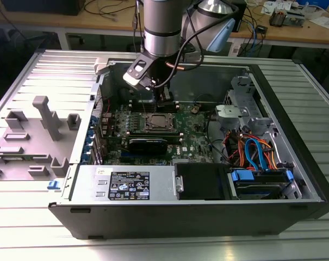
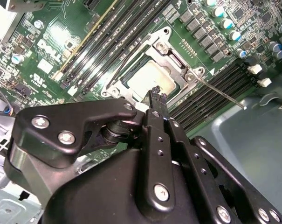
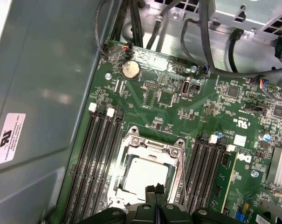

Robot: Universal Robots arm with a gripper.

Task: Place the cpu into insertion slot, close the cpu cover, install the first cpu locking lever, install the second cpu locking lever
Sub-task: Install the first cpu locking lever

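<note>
The cpu (image 2: 149, 79) (image 3: 145, 175), a flat silver-grey square, lies in the insertion slot (image 1: 160, 123) on the green motherboard. Its contact field is hidden under the chip. The cpu cover (image 2: 175, 58) (image 3: 152, 145), a silver frame, lies flat around the chip. A thin locking lever (image 2: 224, 95) (image 3: 180, 179) juts out from one socket corner over the memory slots. A second wire lever (image 2: 118, 70) runs along the opposite side. My gripper (image 2: 155, 93) (image 3: 154, 188) (image 1: 164, 99) hangs just above the chip's edge, fingers shut together with nothing between them.
Long black memory slots (image 3: 101, 158) flank the socket on both sides. A black expansion card (image 1: 148, 144) sits in front of the socket. The case wall (image 3: 43, 84), a drive cage with cables (image 1: 256, 152) and the power supply (image 1: 126, 182) surround the board.
</note>
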